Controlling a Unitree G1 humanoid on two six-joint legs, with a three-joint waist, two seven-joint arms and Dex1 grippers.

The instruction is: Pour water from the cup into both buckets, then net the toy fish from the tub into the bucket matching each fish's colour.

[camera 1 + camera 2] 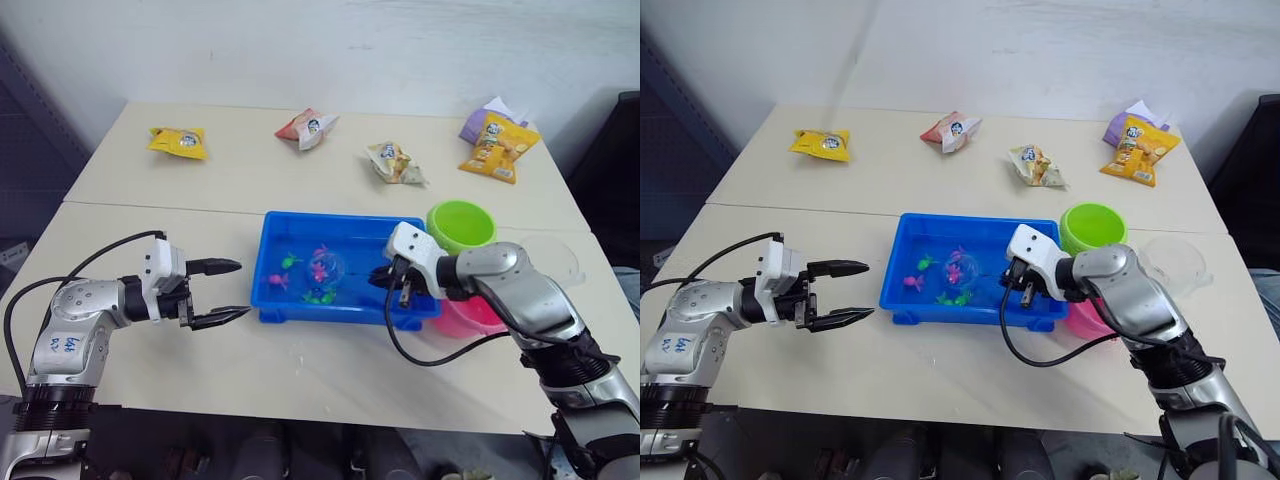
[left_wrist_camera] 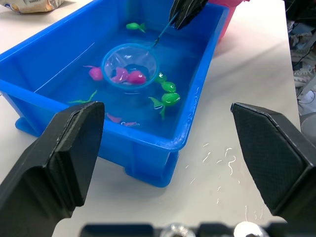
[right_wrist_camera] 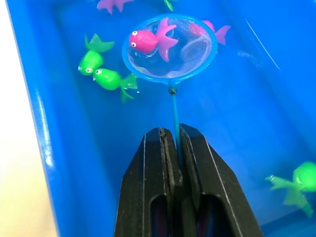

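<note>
Pinching the thin handle of the net [image 3: 169,47] between its pressed-together fingers, the right gripper [image 3: 175,143] reaches over the right end of the tub [image 1: 275,232]. The hoop sits in the middle of the tub, in the water, with one pink fish [image 3: 150,41] inside the blue rim. Another pink fish [image 3: 216,31] lies just beyond the hoop, partly seen through the mesh. Two green fish [image 3: 101,69] float close together on the near side of the hoop, and one more green fish [image 3: 301,185] lies nearer the gripper. Farther left in the tub are a green fish [image 1: 291,261] and a pink fish [image 1: 278,282].

The left gripper [image 1: 228,290] hovers over the table [image 1: 300,360] left of the tub, apart from it, its two fingers spread wide and holding nothing; it points toward the tub's left wall.

The green bucket [image 1: 461,224] stands just beyond the tub's far right corner. The pink bucket [image 1: 468,316] sits near the tub's right end, mostly hidden under the right arm. The cup [image 1: 1175,262] stands right of the buckets.

Small drops of water [image 2: 224,165] speckle the table near the tub's near left corner. Five snack bags [image 1: 180,141] lie spread along the far side of the table, well apart from the tub.
</note>
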